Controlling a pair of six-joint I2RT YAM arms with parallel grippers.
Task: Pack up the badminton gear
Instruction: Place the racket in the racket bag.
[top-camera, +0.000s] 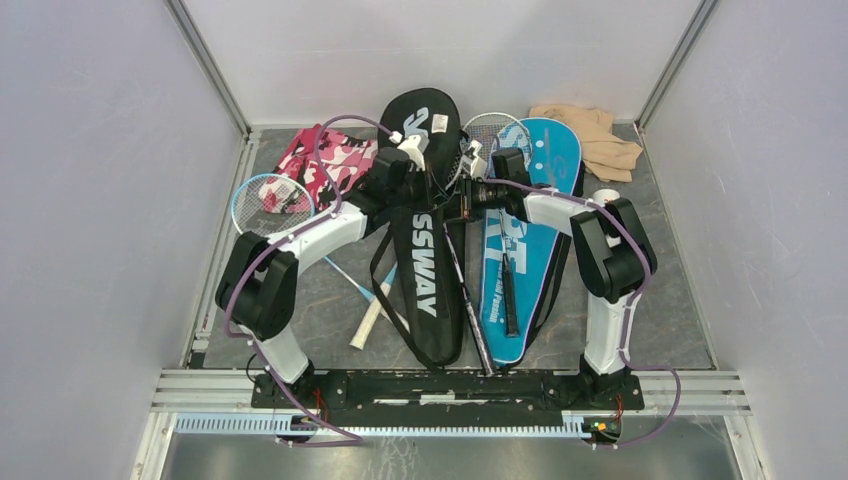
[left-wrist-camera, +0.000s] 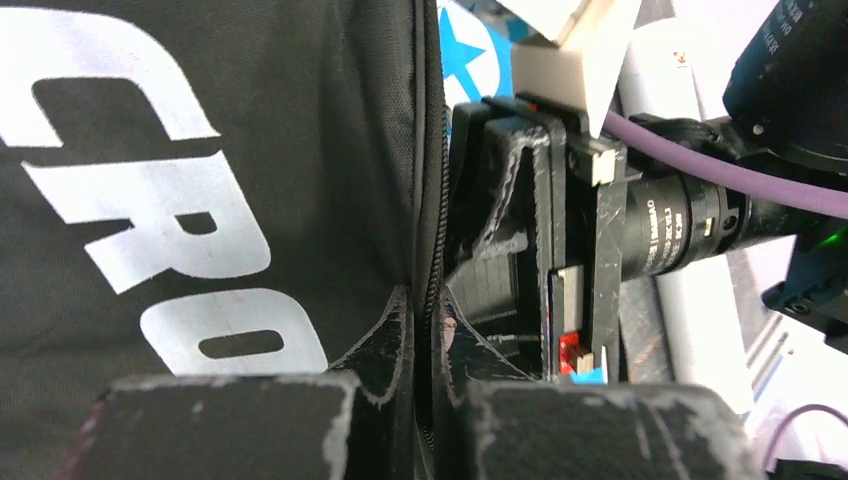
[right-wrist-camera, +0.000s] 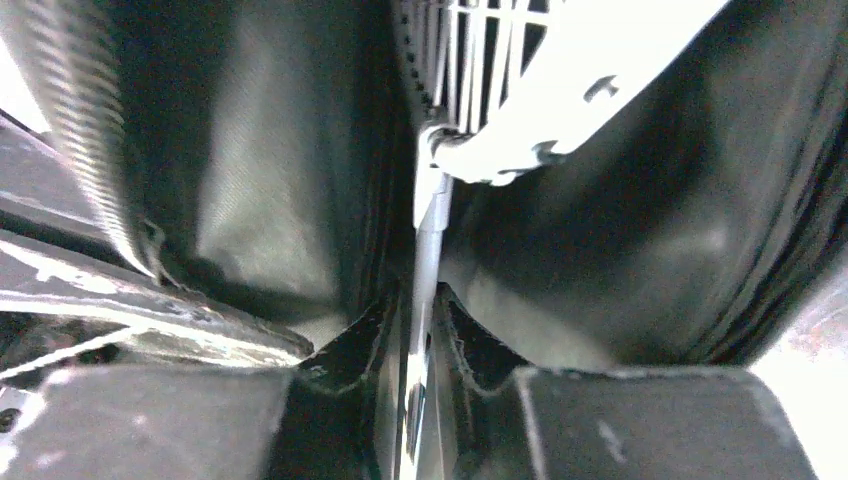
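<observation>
You are on the step of getting a racket into the black cover (top-camera: 425, 280), which lies lengthwise down the middle of the overhead view.

The left gripper (left-wrist-camera: 425, 322) is pinched tight on the zipped edge of that cover, near its rounded top end. It looks as though it is holding the flap up so the mouth gapes. The right gripper (right-wrist-camera: 420, 325) is slightly open around the thin shaft of the racket (right-wrist-camera: 425, 235), just below where the shaft meets the strung head. In the right wrist view dark fabric stands on both sides of the head, so I judge the head is at or just inside the opening. You cannot tell how far in it sits.

Next, keep the flap lifted with the left arm and feed the head deeper along the cover's length with the right. Keep the frame flat so the strings and rim do not catch on the zip teeth. The two grippers are very close together at the centre top of the overhead frame, so watch that they do not knock each other.

More remains to be packed:
- The blue cover (top-camera: 545, 160), just right of the black one.
- A blue racket (top-camera: 262, 200) at the left of the overhead frame.
- The white tube (left-wrist-camera: 700, 320) on the right side of the left wrist view.
</observation>
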